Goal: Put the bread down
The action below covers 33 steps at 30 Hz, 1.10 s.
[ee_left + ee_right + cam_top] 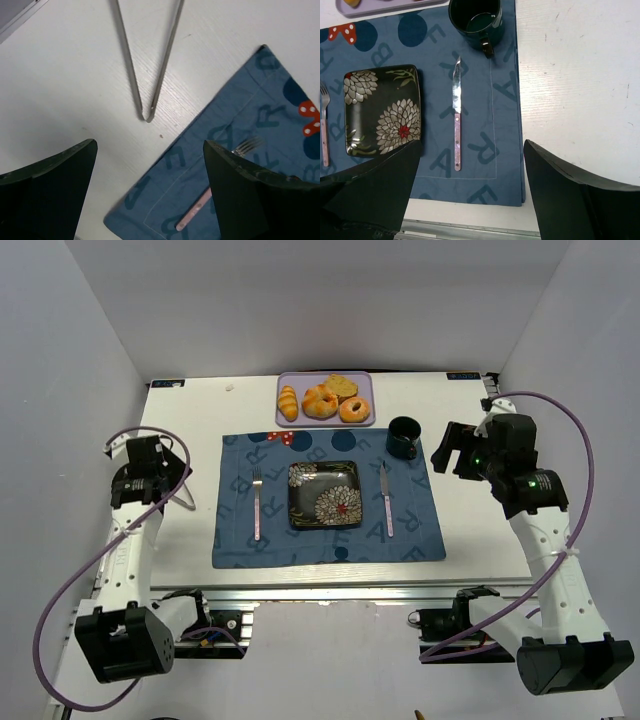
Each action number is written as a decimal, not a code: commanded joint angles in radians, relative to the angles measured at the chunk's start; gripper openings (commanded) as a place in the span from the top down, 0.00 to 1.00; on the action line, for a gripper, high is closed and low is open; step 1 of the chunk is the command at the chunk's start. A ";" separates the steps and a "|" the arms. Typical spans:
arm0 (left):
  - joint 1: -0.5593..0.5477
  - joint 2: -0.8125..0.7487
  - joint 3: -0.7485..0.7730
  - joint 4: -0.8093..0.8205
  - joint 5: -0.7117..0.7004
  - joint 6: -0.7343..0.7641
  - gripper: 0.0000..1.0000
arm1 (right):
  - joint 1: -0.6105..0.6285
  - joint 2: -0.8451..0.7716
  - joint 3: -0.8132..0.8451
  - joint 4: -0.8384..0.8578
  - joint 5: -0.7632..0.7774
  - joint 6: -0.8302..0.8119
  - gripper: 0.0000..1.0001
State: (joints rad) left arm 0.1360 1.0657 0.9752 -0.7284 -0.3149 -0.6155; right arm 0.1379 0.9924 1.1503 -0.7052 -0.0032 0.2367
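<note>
Bread [288, 403]: ridged golden elongated roll at the 9 o'clock end of the lavender tray [366, 386], which sits at 12 o'clock of the blue cloth placemat [325, 540]. Glossy square floral plate [323, 494] lies at mat centre, with white worktop [180, 420] margins at 3 and 9 o'clock. Left gripper [150, 192] and right gripper [470, 192]: jaws wide apart, gripping nothing.

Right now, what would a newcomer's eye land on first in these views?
The black floral plate at the centre of the blue placemat, fork on its left and knife on its right. Behind it, a lavender tray of golden pastries, the ridged bread at its left end. The left gripper and right gripper hang open and empty at the sides.
</note>
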 commanded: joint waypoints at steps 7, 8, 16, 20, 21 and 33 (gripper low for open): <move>0.100 0.244 -0.049 0.153 0.056 0.045 0.02 | 0.020 0.064 0.077 0.012 -0.118 -0.053 0.11; 0.100 0.301 -0.020 0.174 0.063 0.071 0.02 | 0.020 0.078 0.081 0.016 -0.132 -0.050 0.11; 0.119 0.534 0.100 0.227 0.106 0.125 0.02 | 0.020 0.126 0.084 0.032 -0.087 -0.051 0.11; 0.122 0.582 0.131 0.242 0.112 0.119 0.02 | 0.020 0.147 0.086 0.033 -0.077 -0.053 0.11; 0.126 0.603 0.135 0.241 0.112 0.117 0.02 | 0.020 0.150 0.086 0.033 -0.073 -0.053 0.11; 0.140 0.754 0.178 0.279 0.099 0.108 0.02 | 0.020 0.167 0.080 0.035 -0.027 -0.065 0.11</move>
State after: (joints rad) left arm 0.2687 1.8111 1.1191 -0.4725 -0.2192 -0.5022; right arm 0.1558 1.1542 1.1896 -0.7010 -0.0513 0.1890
